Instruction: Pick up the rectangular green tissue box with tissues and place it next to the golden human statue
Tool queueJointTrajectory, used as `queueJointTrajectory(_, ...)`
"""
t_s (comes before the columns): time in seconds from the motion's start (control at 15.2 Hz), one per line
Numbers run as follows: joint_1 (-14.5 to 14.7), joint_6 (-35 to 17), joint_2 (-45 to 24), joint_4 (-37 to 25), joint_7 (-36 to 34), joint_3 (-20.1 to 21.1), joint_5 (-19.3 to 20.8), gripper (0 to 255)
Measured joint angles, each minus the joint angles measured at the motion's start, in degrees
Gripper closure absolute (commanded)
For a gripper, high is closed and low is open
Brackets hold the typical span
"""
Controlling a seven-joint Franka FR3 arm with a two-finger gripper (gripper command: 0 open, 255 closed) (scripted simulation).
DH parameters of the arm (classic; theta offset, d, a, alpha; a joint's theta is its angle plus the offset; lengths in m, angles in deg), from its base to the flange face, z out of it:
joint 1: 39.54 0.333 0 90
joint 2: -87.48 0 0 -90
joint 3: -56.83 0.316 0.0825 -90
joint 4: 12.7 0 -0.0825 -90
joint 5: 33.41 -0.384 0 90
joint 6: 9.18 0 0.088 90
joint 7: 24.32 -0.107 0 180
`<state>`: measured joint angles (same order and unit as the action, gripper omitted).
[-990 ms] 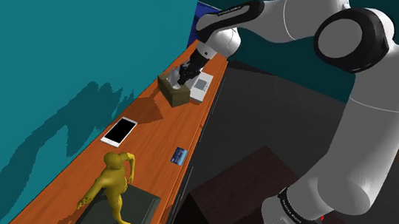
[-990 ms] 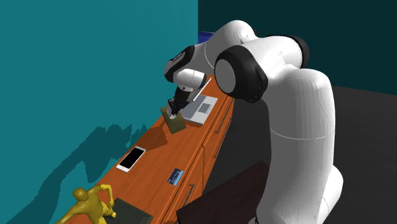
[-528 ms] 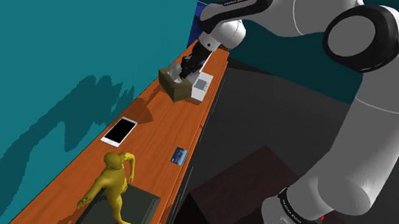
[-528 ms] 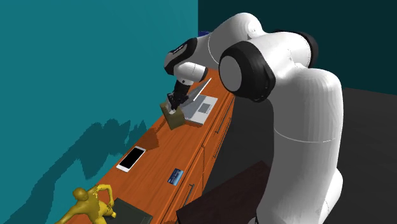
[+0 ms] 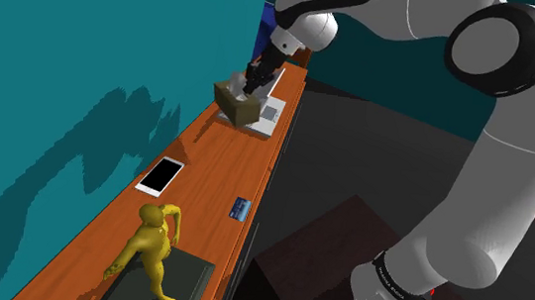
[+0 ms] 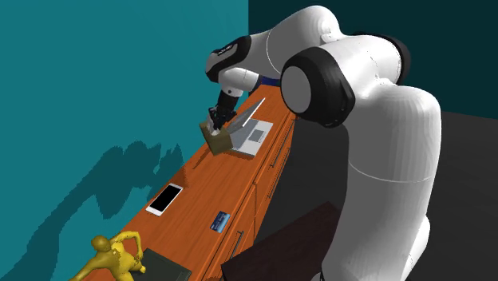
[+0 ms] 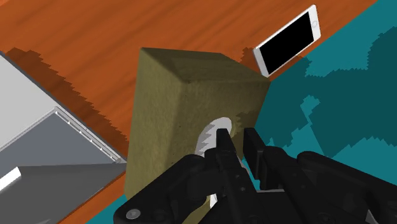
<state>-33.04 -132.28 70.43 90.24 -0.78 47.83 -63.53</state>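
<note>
While the claw [image 7: 235, 145] clamps the tissue of the box [image 7: 191, 95] beside the laptop [image 7: 44, 133], phone [image 5: 161, 175] and card [image 5: 239, 208] lie toward the statue [image 5: 152, 248]. Bare worktop [image 5: 208, 184] parts them.

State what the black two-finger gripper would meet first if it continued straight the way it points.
The olive-green rectangular tissue box whose tissue it clasps; beyond that, probably the orange-brown wooden countertop.

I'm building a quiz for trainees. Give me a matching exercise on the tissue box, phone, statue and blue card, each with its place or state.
Things:
1. tissue box
2. phone
3. statue
4. blue card

Places or states:
a. stands on a dark mat
b. held by the end effector
c. screen up, near the teal wall
d. by the counter's front edge

Pairs: 1-b, 2-c, 3-a, 4-d
</note>
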Motion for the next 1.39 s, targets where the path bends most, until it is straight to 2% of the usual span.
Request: queueJointTrajectory(1.39, -0.17, 12.81, 4.08, -9.96, -6.38, -0.99, 3.76, 255)
